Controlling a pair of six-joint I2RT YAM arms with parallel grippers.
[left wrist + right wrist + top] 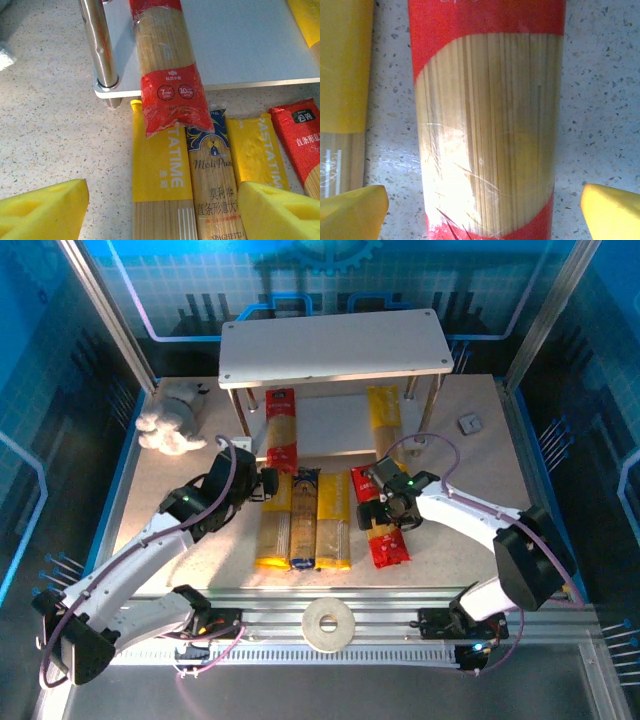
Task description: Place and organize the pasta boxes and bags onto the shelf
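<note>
Speckled desk (470,480) with shelf (330,345) at far side, one red pack (281,430) and one yellow pack (385,415) partly on its lower board, four more in a row (305,525) in front. At row's right end, right gripper (482,210) spread wide astride second red pack (487,125), nothing held; left gripper (165,207) likewise wide and empty, facing row's far ends. Best to centre over pack's middle, close gently to avoid snapping strands, lift level, then slide lengthwise onto lower board between the two already there.
</note>
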